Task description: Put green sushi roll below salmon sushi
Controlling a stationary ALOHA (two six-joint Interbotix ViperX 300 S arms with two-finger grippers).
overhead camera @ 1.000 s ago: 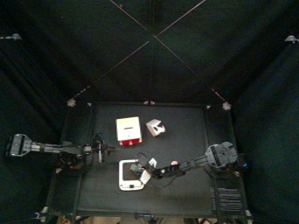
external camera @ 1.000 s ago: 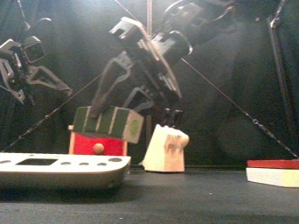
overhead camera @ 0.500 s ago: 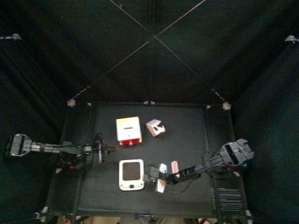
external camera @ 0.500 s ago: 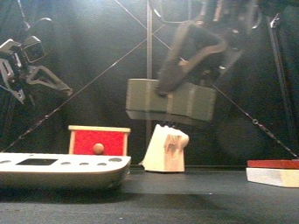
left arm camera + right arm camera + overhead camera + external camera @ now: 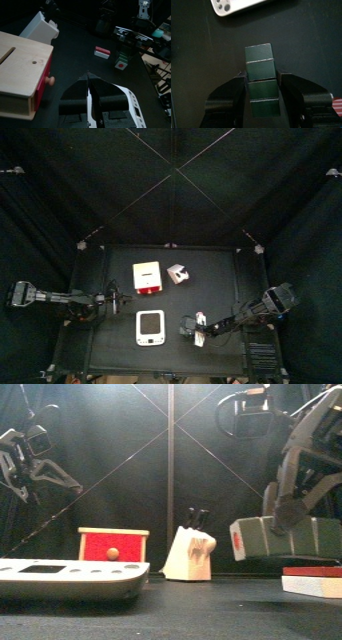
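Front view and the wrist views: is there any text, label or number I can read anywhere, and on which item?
None readable.
White remote: its buttons show, but any markings are too small to read.
Green sushi roll, shut in the right gripper: plain green segments, no text.
Red and wooden box: no label visible.
Salmon sushi: no markings.

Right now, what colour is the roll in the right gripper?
Dark green roll, clearest in the right wrist view.
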